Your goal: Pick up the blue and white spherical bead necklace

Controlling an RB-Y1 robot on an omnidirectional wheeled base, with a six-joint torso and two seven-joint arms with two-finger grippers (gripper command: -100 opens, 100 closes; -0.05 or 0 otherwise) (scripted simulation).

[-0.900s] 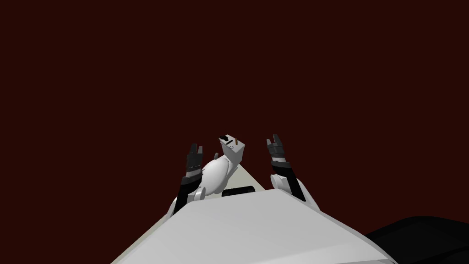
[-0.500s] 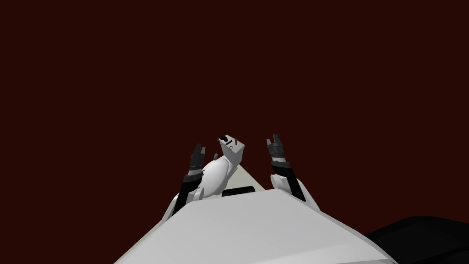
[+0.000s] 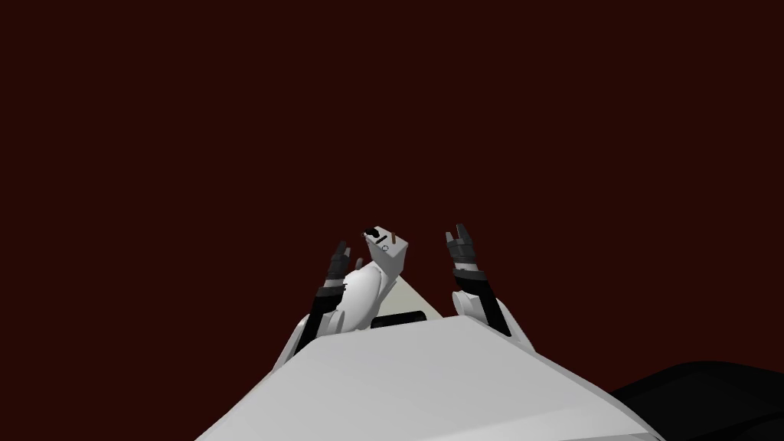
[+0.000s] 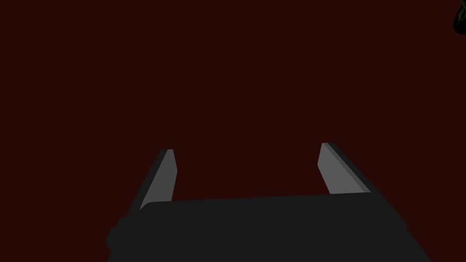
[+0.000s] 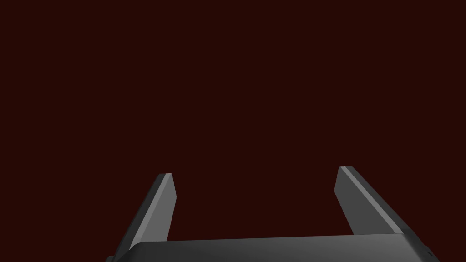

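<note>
My left gripper (image 3: 341, 249) is raised in front of my chest on the left, and in the left wrist view (image 4: 246, 147) its fingers stand wide apart with nothing between them. My right gripper (image 3: 458, 233) is held up on the right; in the right wrist view (image 5: 255, 171) it is open too and holds nothing. Both face a flat dark maroon surface (image 3: 383, 115) that spreads behind them in every view.
A black area (image 3: 704, 398) lies at the lower right of the head view. A small dark rounded shape (image 4: 460, 18) sits at the far corner of the left wrist view, off to the side of that gripper.
My left gripper has shifted inward, toward the middle of the head view, and turned a little. The right arm has stayed still.
</note>
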